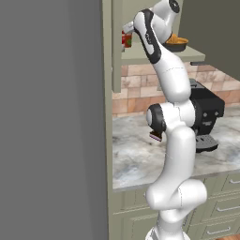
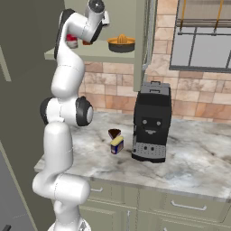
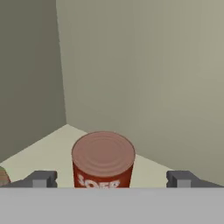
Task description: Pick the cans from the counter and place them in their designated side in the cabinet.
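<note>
Standing on the marble tabletop [image 2: 189, 158] nearest the base: the blue can [image 2: 117, 145] with its yellow top, just beside a dark cake slice [image 2: 114, 133] and near a black coffee machine [image 2: 151, 122]. Higher and farther, the arm reaches into the cabinet [image 2: 131, 20]. The pincer [image 3: 109, 180] has its fingers [image 3: 41, 178] set wide apart on either side of the red can [image 3: 103, 159], which sits upright on the cabinet shelf [image 2: 101, 52] near the back corner; neither finger appears to touch it. A bowl [image 2: 121, 43] occupies the shelf's other end. Judgement: can 1 of 2 is placed. The next move calls for a straight withdrawal that avoids knocking it, then descent to the blue can.
</note>
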